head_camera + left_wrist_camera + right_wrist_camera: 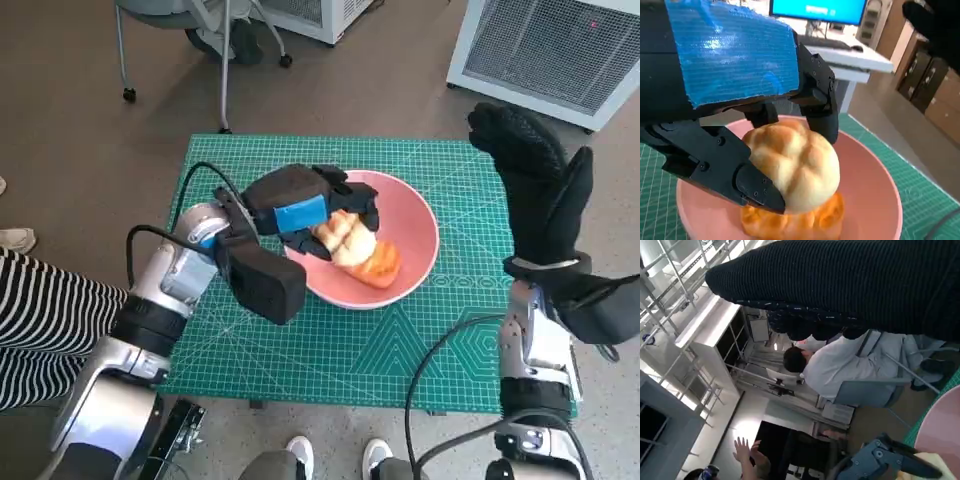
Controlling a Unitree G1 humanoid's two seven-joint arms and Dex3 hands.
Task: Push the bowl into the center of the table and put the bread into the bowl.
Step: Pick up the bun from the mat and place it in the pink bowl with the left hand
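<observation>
A pink bowl (415,235) stands near the middle of the green cutting mat. Inside it lies an orange bun (378,266), and a pale bread roll (345,238) sits on top of it. My left hand (300,210) reaches over the bowl's left side and holds the pale roll (795,167) between its black fingers (720,165); the orange bun (790,222) shows under it in the bowl (870,190). My right hand (530,165) is raised above the mat's right edge, fingers straight, holding nothing. Its glove (865,285) covers the top of the right wrist view, with the bowl's rim (945,425) at the corner.
The green mat (330,350) covers the small table. A white appliance (560,45) stands at the back right and a wheeled chair base (200,40) at the back left. A person's striped sleeve (40,310) is at the left; shoes (335,455) show at the front edge.
</observation>
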